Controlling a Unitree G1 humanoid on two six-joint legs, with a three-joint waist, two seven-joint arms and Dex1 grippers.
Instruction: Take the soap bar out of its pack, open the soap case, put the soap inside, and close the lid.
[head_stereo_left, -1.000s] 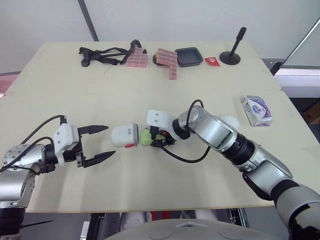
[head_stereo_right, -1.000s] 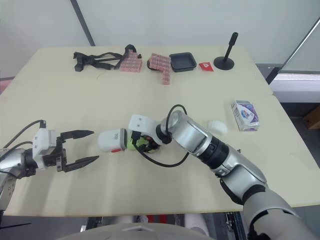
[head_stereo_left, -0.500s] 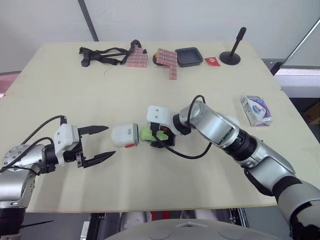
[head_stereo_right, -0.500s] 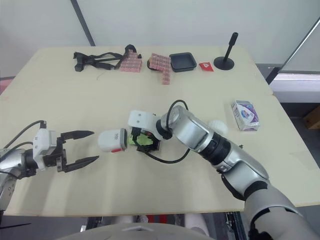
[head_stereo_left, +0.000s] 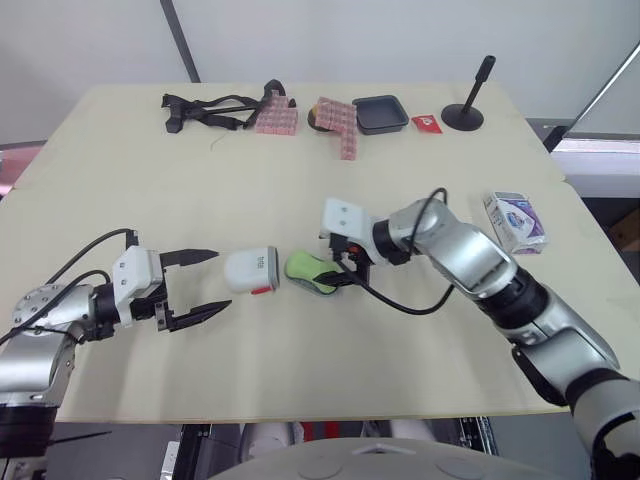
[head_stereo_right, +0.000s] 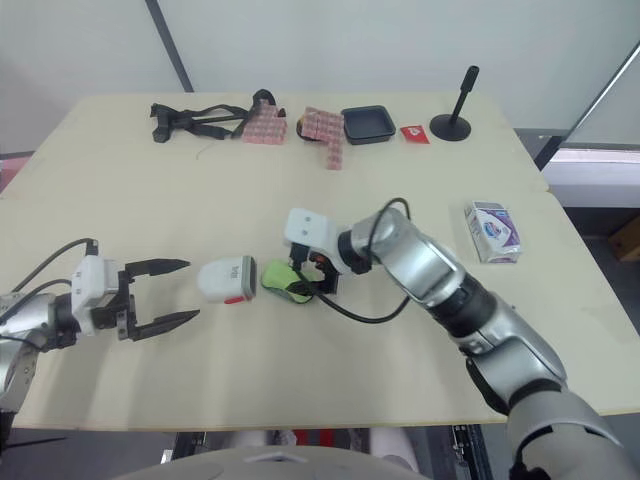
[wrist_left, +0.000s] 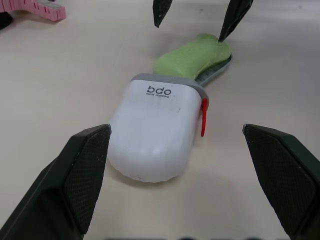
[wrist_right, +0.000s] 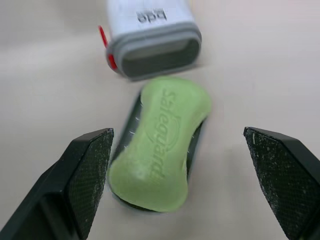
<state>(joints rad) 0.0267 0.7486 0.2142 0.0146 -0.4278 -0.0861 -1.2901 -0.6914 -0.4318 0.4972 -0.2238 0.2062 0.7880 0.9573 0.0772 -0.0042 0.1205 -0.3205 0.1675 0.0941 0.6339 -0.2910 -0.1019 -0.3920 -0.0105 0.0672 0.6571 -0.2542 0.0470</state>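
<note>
A green soap bar lies on a thin grey tray in the middle of the table, one end at the open mouth of the white soap case. The case lies on its side with a red tab showing. My right gripper is open just to the right of the soap, a finger on each side of its near end, not touching it. To the left of the case my left gripper stands open, pointing at it. The white and purple soap pack lies at the right.
Along the far edge are a black strap tool, pink blocks, a black tray, a red packet and a black stand. A black cable loops off my right wrist.
My right gripper has let go of the soap and drawn back to the right. The soap now rests on the grey tray by the case. The left arm has not moved.
</note>
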